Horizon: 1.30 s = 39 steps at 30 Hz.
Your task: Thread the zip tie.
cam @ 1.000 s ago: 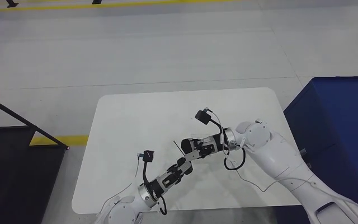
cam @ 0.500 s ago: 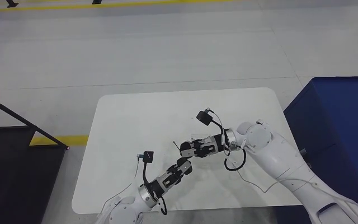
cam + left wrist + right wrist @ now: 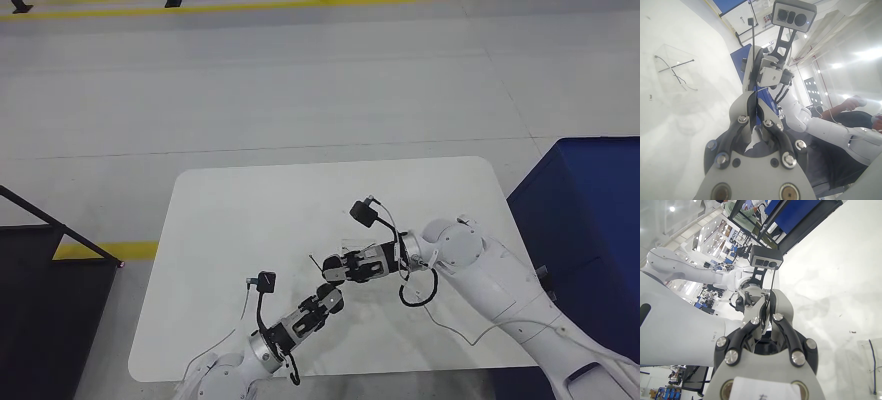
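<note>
Zip tie (image 3: 753,47): strap clamped by both left gripper (image 3: 754,98) and right gripper (image 3: 768,302), above desk (image 3: 250,220) near its middle | Change: right gripper has edged toward the left | Meaning: ends aligning; threading apparently not yet done.

Grey floor (image 3: 300,90), yellow line (image 3: 105,249), perhaps blue cabinet (image 3: 590,200).
</note>
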### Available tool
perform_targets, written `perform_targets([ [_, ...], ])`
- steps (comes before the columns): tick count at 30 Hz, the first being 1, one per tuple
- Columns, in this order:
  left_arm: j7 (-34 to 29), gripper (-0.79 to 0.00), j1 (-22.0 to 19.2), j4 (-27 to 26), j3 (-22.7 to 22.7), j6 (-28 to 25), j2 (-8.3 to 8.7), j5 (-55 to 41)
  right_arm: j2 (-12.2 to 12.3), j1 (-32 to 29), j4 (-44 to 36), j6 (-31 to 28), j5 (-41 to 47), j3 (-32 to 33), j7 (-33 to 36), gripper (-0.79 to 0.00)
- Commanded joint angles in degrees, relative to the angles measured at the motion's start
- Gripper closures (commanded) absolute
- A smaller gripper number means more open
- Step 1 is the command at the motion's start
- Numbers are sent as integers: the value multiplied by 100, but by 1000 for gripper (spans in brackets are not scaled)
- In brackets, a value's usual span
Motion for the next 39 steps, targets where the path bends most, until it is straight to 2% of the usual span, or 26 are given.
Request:
perform_targets([
  [1, -2, 0, -1, 2, 2, 2, -2, 3, -1, -7, 0, 1, -5, 6, 1, 0],
  [7, -15, 0, -1, 10, 11, 10, -6, -2, -2, -31, 11, 0, 13, 45, 0, 0],
  [8, -17, -108, 0, 9, 11, 11, -7, -2, -1, -37, 14, -1, 32, 56, -1, 0],
  [9, -18, -160, 1, 8, 10, 12, -7, -2, 1, -39, 17, 2, 47, 69, 2, 0],
  [10, -18, -292, 2, 8, 10, 12, -8, -1, 4, -41, 25, 4, 64, 85, 4, 0],
  [11, -23, -785, 4, 9, 10, 25, -8, 4, 7, -42, 34, 7, 88, 105, 7, 0],
  [16, -5, -785, 68, 90, -84, 28, 3, -126, 27, -52, 160, 127, 495, 257, 126, 0],
  [21, -353, -785, -12, 403, -536, 158, 34, -1535, 66, -48, 137, 453, 664, 300, 453, 0],
  [25, -490, -785, -46, 186, -755, 36, 49, -1961, 65, -21, 105, 759, 677, 163, 760, 0],
  [26, -488, -754, -47, 109, -778, -1, 52, -1912, 53, -11, 111, 839, 650, 94, 839, 0],
  [27, -511, -622, -40, 46, -767, -8, 53, -1826, 38, 15, 132, 876, 662, 51, 876, 0],
  [28, -545, -437, -38, -12, -735, 25, 54, -1710, 21, 40, 188, 896, 681, 15, 896, 0],
  [29, -546, -348, -40, -60, -702, 60, 52, -1580, 2, 75, 237, 915, 667, -24, 915, 0],
  [31, -492, -219, -44, -109, -627, 114, 45, -1308, -38, 129, 298, 915, 665, -90, 915, 0],
  [33, -362, -185, -59, -108, -562, 151, 32, -1060, -67, 166, 322, 922, 654, -144, 923, 0],
  [35, -268, -71, -79, -80, -495, 170, 17, -959, -87, 189, 336, 935, 642, -183, 935, 0],
  [38, -203, 0, -133, -25, -454, 186, 1, -927, -107, 212, 350, 998, 653, -246, 999, 0],
  [39, -169, 0, -143, -15, -450, 188, -3, -892, -114, 218, 364, 1029, 661, -270, 1029, 0],
])
